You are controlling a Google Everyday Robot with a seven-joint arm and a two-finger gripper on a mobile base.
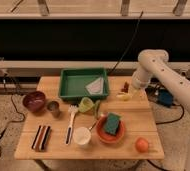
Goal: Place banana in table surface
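The banana (124,96) is small and pale yellow. It hangs at the tip of my gripper (130,93), well above the right rear part of the wooden table surface (138,117). The gripper reaches down from the white arm (150,62) at the right and appears shut on the banana. A dark reddish grape cluster (125,87) lies just behind the banana.
A green tray (73,92) with a white paper stands at the back middle. A green cup (86,105), a red bowl with a green sponge (111,126), a white cup (81,135), an orange (142,145), a maroon bowl (34,101) and a metal cup (53,107) fill the table.
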